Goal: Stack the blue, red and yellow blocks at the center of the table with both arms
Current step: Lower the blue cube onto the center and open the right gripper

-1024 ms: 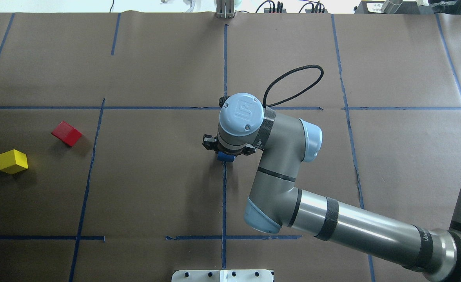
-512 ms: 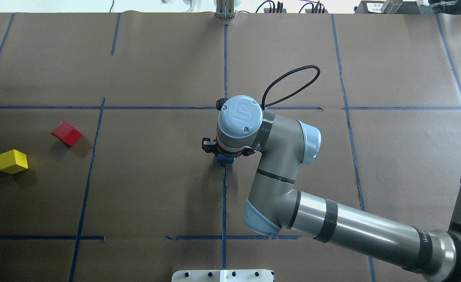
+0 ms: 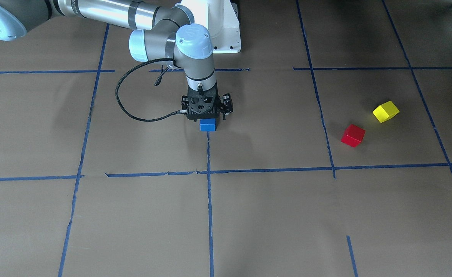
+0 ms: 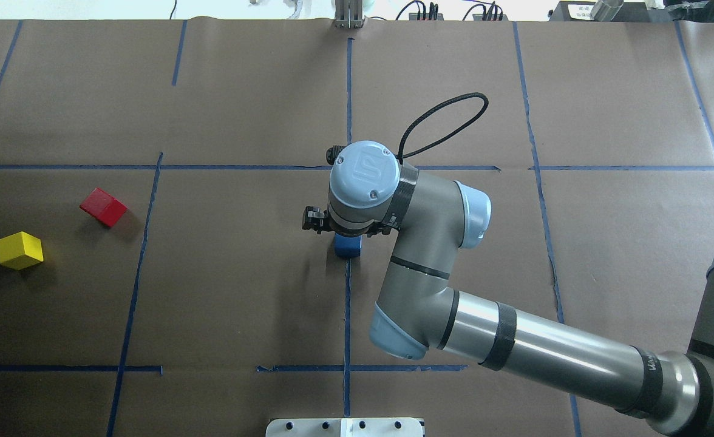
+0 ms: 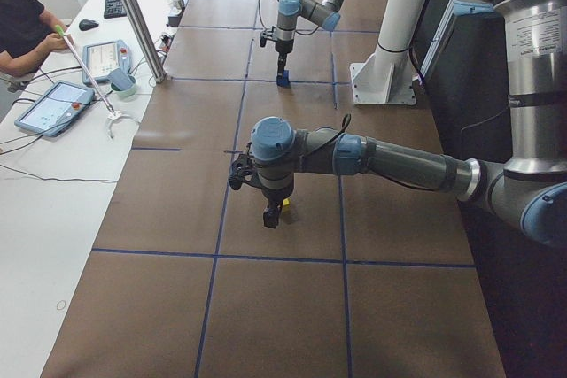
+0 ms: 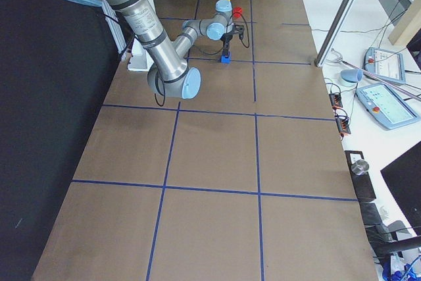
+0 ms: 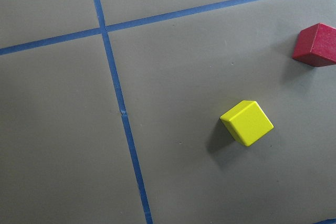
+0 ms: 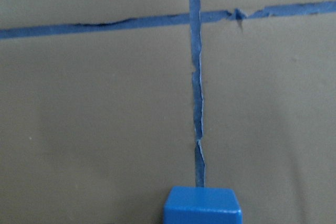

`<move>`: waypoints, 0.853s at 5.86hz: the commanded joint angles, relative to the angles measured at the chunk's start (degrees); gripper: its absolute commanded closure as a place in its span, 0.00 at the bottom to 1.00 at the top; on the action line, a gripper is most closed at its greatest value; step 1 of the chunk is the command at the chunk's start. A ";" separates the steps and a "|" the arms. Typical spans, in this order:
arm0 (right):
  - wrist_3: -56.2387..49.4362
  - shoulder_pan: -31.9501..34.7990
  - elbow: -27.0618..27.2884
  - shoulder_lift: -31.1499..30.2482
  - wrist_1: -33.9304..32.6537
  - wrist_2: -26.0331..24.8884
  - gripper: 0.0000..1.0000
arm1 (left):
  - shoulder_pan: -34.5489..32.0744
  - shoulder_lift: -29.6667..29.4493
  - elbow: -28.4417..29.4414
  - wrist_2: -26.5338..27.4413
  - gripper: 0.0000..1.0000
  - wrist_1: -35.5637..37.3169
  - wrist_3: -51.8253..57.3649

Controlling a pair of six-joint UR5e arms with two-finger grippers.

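Observation:
The blue block (image 3: pixel 208 125) (image 4: pixel 347 247) rests on the table (image 4: pixel 241 273) at the centre, partway along a tape line. My right gripper (image 3: pixel 207 117) (image 4: pixel 346 233) hangs straight over it, open, fingers astride its top. The right wrist view shows only the block's (image 8: pixel 202 205) top at the bottom edge. The red block (image 4: pixel 103 207) (image 3: pixel 353 135) and yellow block (image 4: pixel 19 250) (image 3: pixel 386 111) lie apart on my left side, tilted to the grid. My left gripper (image 5: pixel 270 217) shows only in the exterior left view, hovering near the yellow block; it is open.
The white pedestal base (image 3: pixel 226 34) stands behind the centre square. A black cable loop (image 4: pixel 442 124) arches off the right wrist. A person (image 5: pixel 22 24) sits at a side bench with tablets (image 5: pixel 53 104), beyond a metal post (image 5: pixel 133 15).
The right wrist has shifted a little left and risen slightly, uncovering more of the blue block. The block has stayed on its spot; red and yellow have not moved.

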 commanded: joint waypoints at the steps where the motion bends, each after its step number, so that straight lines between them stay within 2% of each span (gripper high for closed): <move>1: -0.22 7.77 11.00 -6.27 -0.69 8.86 0.00 | 8.38 -2.26 -0.07 -0.04 0.00 -5.09 -13.03; 2: -4.05 9.63 18.64 -14.24 -0.52 9.08 0.00 | 14.97 -3.33 0.19 0.31 0.00 -10.96 -26.03; 3: -10.09 11.83 23.42 -21.54 0.00 12.38 0.00 | 20.60 -5.34 2.02 0.66 0.00 -17.89 -31.30; 4: -10.85 12.89 25.38 -24.83 0.10 13.98 0.00 | 25.62 -12.23 8.39 4.32 0.00 -25.96 -30.91; 5: -10.85 13.08 25.49 -25.30 0.10 13.91 0.00 | 31.15 -15.69 13.51 7.49 0.01 -32.40 -29.17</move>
